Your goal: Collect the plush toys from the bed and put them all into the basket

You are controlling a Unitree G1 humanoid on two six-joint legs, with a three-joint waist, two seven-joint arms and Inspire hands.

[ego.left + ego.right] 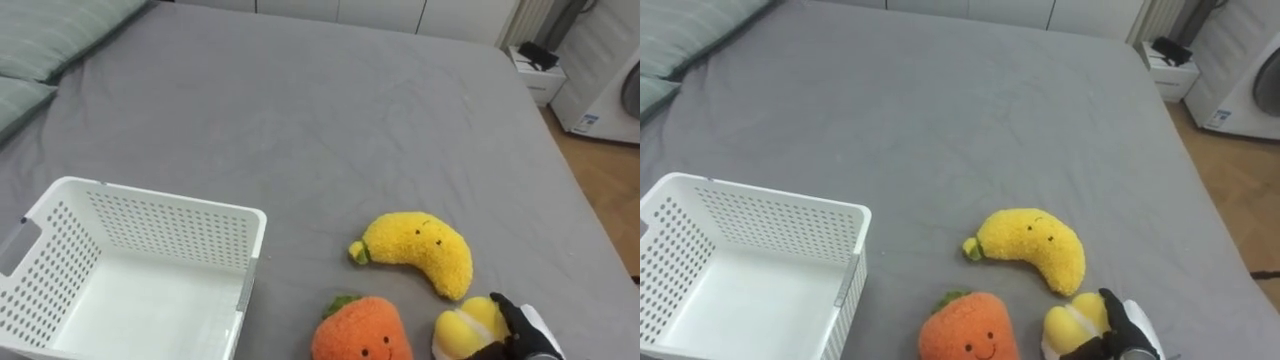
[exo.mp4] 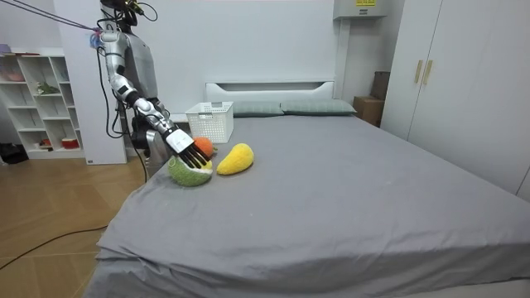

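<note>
Fingers (image 1: 510, 312) dark and open, set beside the citrus (image 1: 462, 332): right hand (image 1: 532, 338) not gripping it yet, by the look of both eye views. Sitting low at the near edge of the bed (image 1: 330, 110), that citrus, seemingly not lifted off the grey sheet yet; same story in the room view, arm reaching down from the bed's corner on the room view's left. Just beside it to the left, the orange toy (image 1: 362, 335), smiling face up; just beyond, the banana (image 1: 420, 250), close to both, whether touching hard to say. Further left, well apart from the hand, the basket (image 1: 170, 205): white, perforated, nothing in it. So, judging the step: first pick of the collection, grasp not yet made, no toy stowed. Next up, probably: close the fingers on it, lift straight off the sheet without nudging the orange toy, then swing leftward across it and over the basket's right wall before letting go. Calls for height on the carry, with the orange toy and the basket wall right on the path. Worth watching the grip as well: soft, rounded plush, taken from one side, liable to roll out. Two more toys to fetch after this one.
</note>
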